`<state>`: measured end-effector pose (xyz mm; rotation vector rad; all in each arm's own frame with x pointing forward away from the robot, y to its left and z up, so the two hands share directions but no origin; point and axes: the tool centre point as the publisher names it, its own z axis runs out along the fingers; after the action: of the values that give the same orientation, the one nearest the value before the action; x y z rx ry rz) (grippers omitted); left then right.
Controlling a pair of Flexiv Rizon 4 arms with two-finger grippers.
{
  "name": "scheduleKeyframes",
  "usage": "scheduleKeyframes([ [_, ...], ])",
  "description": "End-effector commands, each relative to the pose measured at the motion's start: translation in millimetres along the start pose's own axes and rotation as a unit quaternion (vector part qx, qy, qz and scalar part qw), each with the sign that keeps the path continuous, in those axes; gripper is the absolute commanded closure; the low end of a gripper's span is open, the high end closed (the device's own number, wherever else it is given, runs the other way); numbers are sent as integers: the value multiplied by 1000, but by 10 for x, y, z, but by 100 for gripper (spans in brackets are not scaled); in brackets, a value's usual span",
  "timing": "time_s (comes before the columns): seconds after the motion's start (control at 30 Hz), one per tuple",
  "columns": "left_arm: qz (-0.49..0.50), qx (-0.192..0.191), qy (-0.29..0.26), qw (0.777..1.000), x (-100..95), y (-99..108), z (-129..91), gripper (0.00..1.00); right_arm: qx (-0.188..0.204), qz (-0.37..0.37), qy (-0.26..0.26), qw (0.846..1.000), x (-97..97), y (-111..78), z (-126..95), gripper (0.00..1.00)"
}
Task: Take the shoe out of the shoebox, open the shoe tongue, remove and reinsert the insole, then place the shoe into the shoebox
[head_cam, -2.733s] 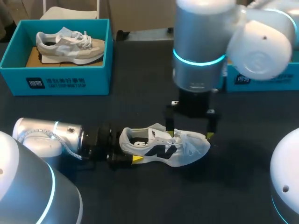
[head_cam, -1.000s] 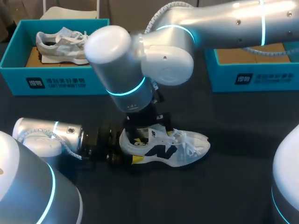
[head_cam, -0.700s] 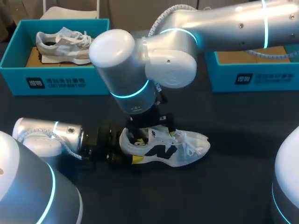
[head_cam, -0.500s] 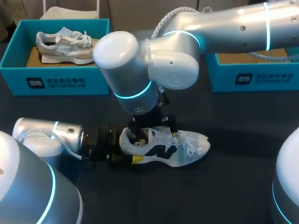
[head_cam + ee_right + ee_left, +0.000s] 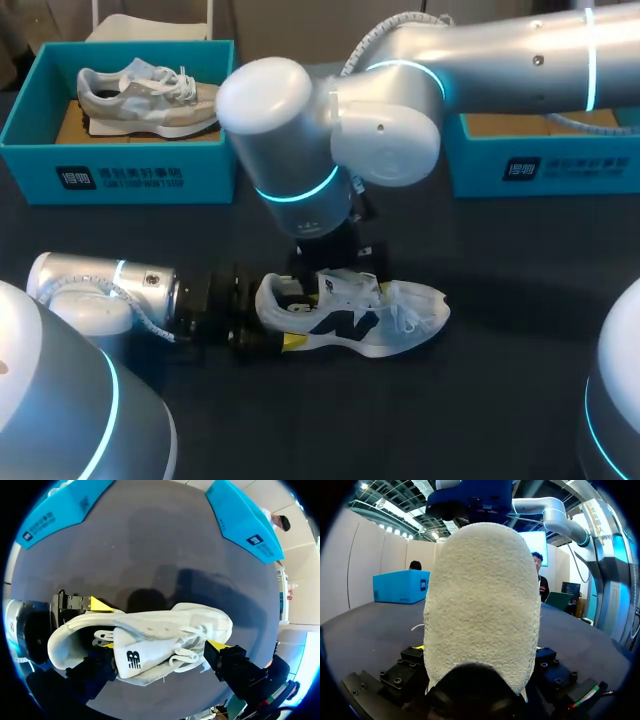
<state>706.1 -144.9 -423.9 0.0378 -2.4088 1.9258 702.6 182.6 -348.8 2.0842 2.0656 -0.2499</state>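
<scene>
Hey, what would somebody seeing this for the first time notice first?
Probably the white shoe in the middle of the table, its heel clamped in the left gripper. The bulky right arm comes across above it, with the open right gripper just over the shoe's opening. At the far left, a second shoe lies in a teal shoebox.

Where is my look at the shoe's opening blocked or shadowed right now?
Head view: the right arm covers part of the opening of the white shoe; toe and side show. Left wrist view: the heel fills the middle, hiding what lies ahead. Right wrist view: the whole shoe shows from above, its opening dark inside; the arm's shadow lies on the table beside it.
</scene>
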Motion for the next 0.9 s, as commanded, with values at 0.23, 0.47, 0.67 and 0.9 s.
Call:
scheduleKeyframes([
  [0.23, 0, 0, -2, 1000, -1, 50, -24, 100, 8, -2, 27, 1000, -143, -49, -107, 33],
  [0.47, 0, 0, -2, 1000, -1, 50, -24, 100, 16, -21, 40, 999, -96, -95, -177, 52],
  [0.67, 0, 0, -2, 1000, -1, 50, -24, 100, 22, -30, 74, 997, -132, -118, -210, 59],
  [0.9, 0, 0, -2, 1000, -1, 50, -24, 100, 35, -34, 115, 992, -298, -105, -241, 100],
])
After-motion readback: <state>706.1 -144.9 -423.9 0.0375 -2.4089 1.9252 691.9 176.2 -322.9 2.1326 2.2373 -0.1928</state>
